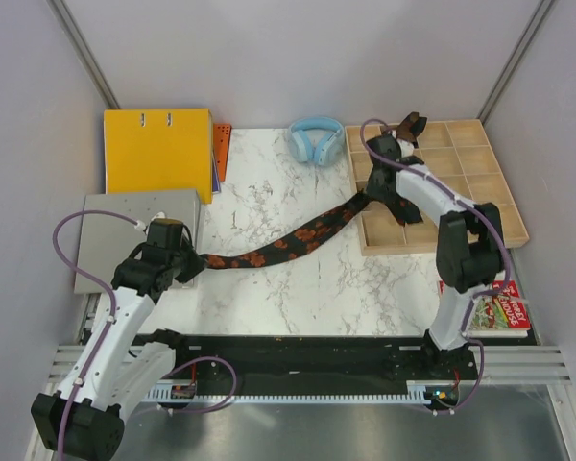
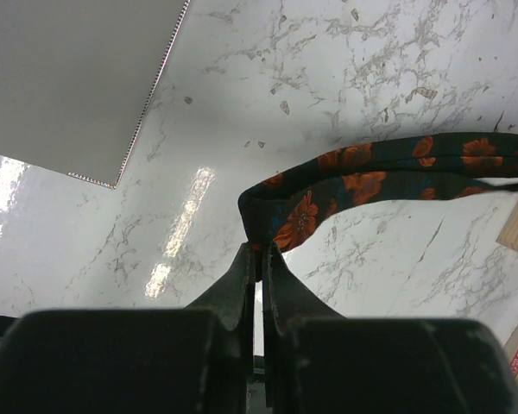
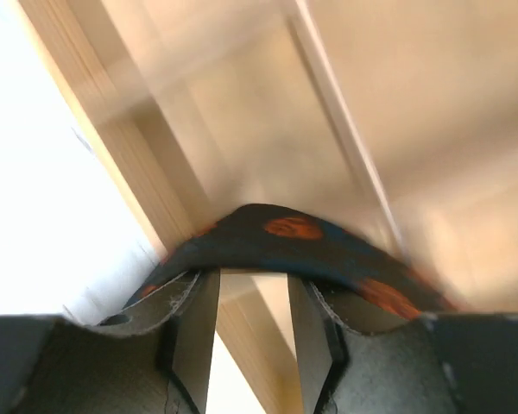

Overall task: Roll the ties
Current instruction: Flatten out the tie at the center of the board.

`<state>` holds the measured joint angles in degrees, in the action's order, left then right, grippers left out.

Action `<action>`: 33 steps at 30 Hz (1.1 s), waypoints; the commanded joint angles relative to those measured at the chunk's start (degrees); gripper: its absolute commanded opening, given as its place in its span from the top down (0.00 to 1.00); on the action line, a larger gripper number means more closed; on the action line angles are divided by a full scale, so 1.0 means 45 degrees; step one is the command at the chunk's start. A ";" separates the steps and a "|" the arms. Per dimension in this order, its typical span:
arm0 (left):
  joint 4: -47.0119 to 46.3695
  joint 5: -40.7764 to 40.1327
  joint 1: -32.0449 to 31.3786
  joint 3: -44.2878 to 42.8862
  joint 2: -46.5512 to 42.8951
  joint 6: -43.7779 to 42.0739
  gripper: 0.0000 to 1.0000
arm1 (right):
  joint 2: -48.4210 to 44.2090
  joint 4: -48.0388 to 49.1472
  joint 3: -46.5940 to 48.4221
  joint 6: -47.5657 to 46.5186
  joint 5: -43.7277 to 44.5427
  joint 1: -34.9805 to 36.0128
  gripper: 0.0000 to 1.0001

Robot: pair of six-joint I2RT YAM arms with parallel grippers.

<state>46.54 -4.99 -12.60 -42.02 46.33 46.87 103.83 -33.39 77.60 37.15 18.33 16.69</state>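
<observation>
The tie (image 1: 288, 240), black with orange-red blotches, is a soft, light, limp strip. It will sag and twist wherever it is unsupported, and its smooth cloth could slip from a loose pinch. An end, or a fold near an end, looks like the best place to hold it for rolling. It stretches across the marble surface (image 1: 298, 298) from near left to far right. The left claw (image 2: 260, 254) is closed on a folded end. The right claw (image 3: 252, 276) has its jaws partway apart with the tie arched across their tips; I cannot tell whether they pinch it. It hangs over the wooden tray (image 1: 472, 161), whose visible compartments look empty. A dark brown scrap (image 1: 413, 122) shows beside it, perhaps tie cloth.
</observation>
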 commanded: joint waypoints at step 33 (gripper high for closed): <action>0.0262 0.3063 0.0105 0.1213 -0.2853 0.2084 0.98 | -0.0438 0.0113 0.2464 -0.0794 -0.1943 -0.0916 0.81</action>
<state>47.22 6.79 -12.45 -36.75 33.01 53.93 100.66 -35.29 95.18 33.01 11.70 11.90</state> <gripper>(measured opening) 0.037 0.305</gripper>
